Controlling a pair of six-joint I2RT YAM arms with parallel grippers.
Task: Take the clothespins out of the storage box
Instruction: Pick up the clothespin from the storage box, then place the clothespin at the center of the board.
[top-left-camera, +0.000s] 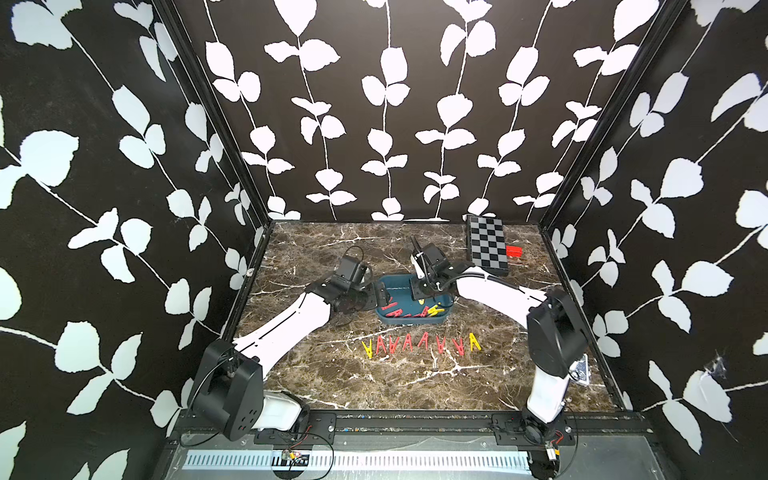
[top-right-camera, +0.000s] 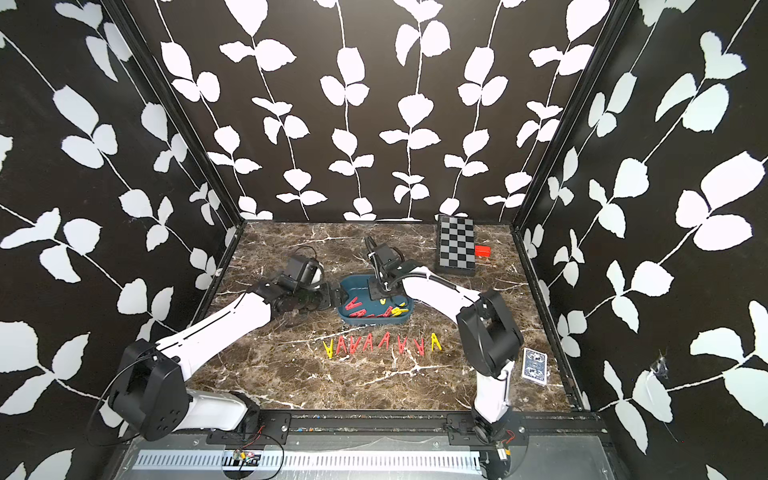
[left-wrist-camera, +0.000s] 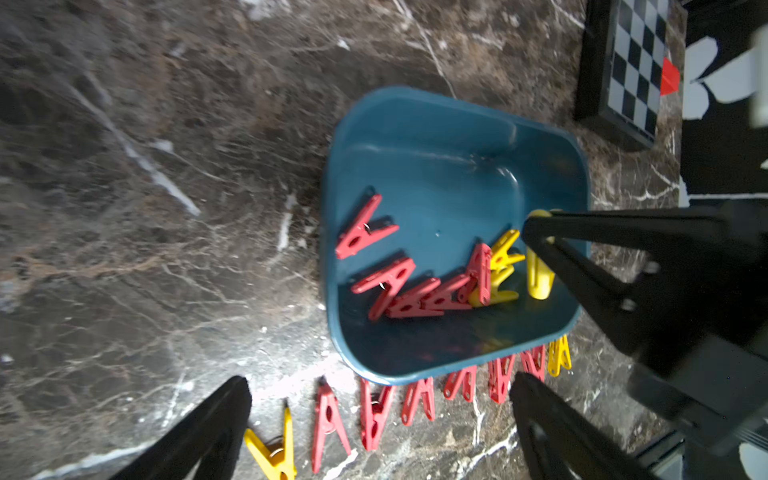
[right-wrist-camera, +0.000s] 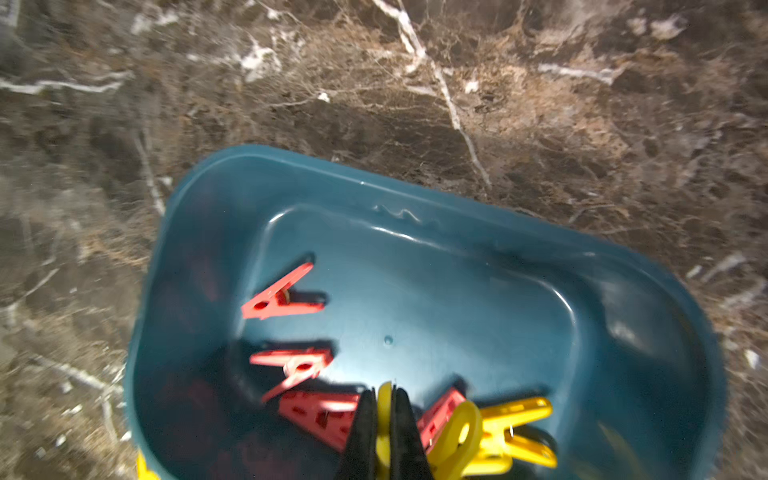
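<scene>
Black fingertips (right-wrist-camera: 365, 415) of the right gripper (right-wrist-camera: 384, 395) sit closest to the right wrist camera, pinched tight on a yellow clothespin (right-wrist-camera: 383, 446) held edge-up inside the storage box (right-wrist-camera: 415, 282); whether that pin is clear of the box floor I cannot tell. Beside it in the box lie two more yellow clothespins (left-wrist-camera: 503, 266) and a loose heap of red clothespins (left-wrist-camera: 415, 299), gathered toward the box's near wall; the far half of the box is bare. The left gripper (left-wrist-camera: 380, 380) hangs at the box's left wall with its jaws spread wide and nothing between them; contact with the rim cannot be made out. Just in front of the box, a row of clothespins (top-left-camera: 419, 344) lies on the marble table (top-left-camera: 332, 374), red with a yellow one at each end. Behind the box to its right lies a checkerboard box (top-left-camera: 486, 245), with a red block (top-left-camera: 514, 251) at its side.
</scene>
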